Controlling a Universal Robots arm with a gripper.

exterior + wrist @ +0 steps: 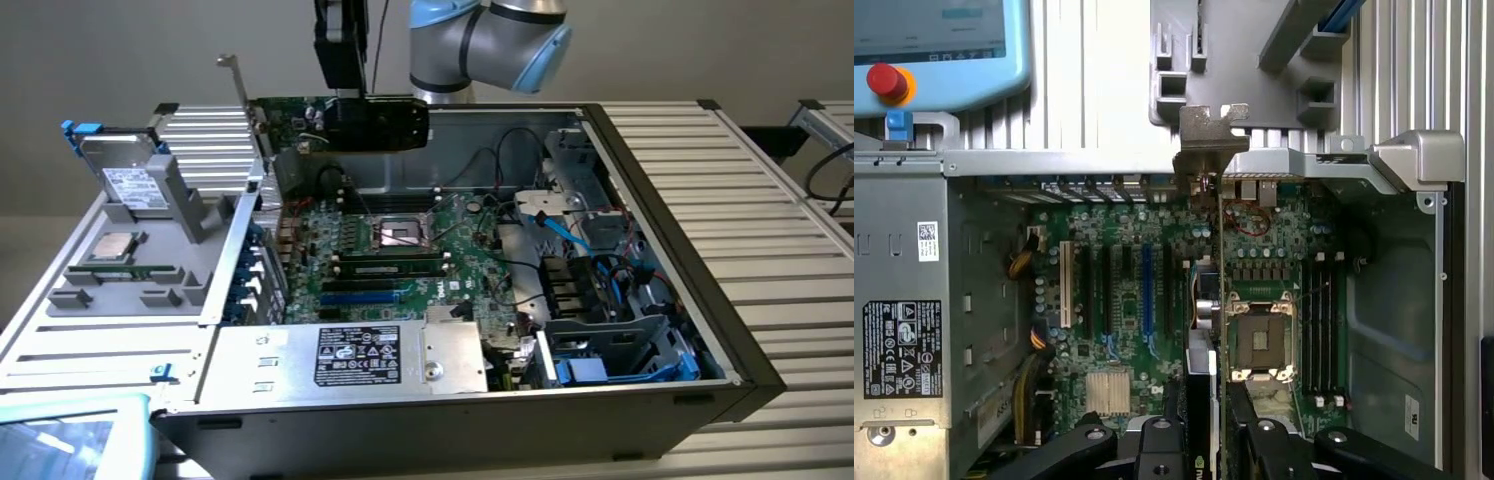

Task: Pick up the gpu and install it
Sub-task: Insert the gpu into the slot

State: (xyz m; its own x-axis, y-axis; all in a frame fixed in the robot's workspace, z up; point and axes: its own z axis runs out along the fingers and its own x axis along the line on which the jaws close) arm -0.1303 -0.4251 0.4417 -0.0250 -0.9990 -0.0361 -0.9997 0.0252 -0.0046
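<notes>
pick up: done, claw (350, 96) holds the gpu (383, 125) | where: in the air over the open computer (441, 430) | plug in: not yet

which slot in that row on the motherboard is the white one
The white slot at the end of the row, farthest from the gpu; the others are black and one is blue.

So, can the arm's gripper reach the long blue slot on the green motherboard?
Probably yes: the grey case lies open, the gripper holds the black-shrouded gpu above the green motherboard, and nothing seems to cross that blue slot.
</notes>
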